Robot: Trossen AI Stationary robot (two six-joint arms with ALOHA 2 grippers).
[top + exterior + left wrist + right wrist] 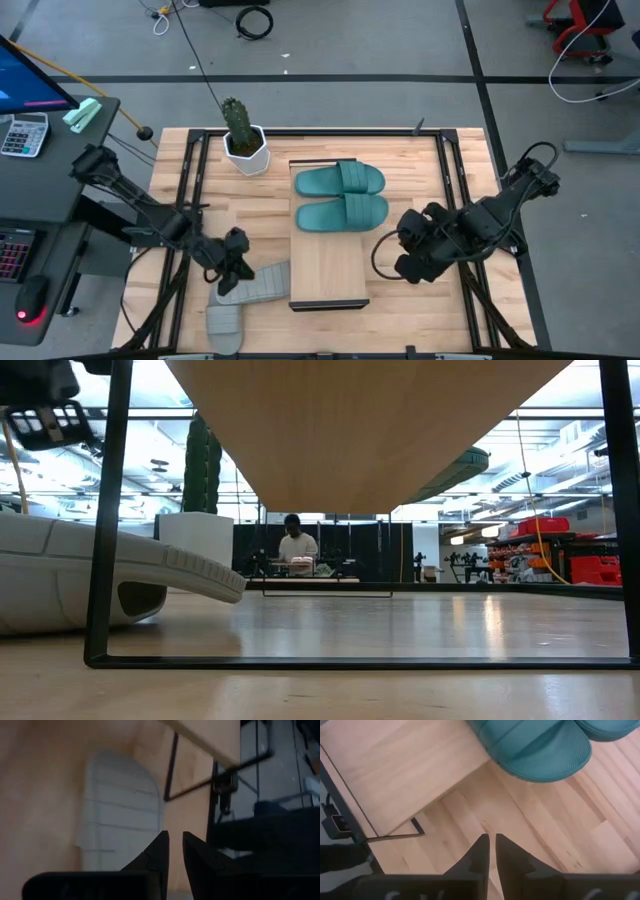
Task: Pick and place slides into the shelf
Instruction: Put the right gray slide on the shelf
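The shelf, a pale board on thin black legs, stands mid-table. Two teal slides lie side by side on its far half. One grey slide lies on the tabletop by the shelf's near left corner, and a second grey slide lies at the near edge. My left gripper hovers slightly open over the first grey slide's far end, which the left wrist view shows as a ribbed strap beside the fingers. My right gripper hangs shut over bare table right of the shelf, near a teal slide.
A white pot with a cactus stands at the table's far left. Black frame rails run along the table's left and right sides. In the low view the shelf's underside spans overhead, with the grey slide at its left leg.
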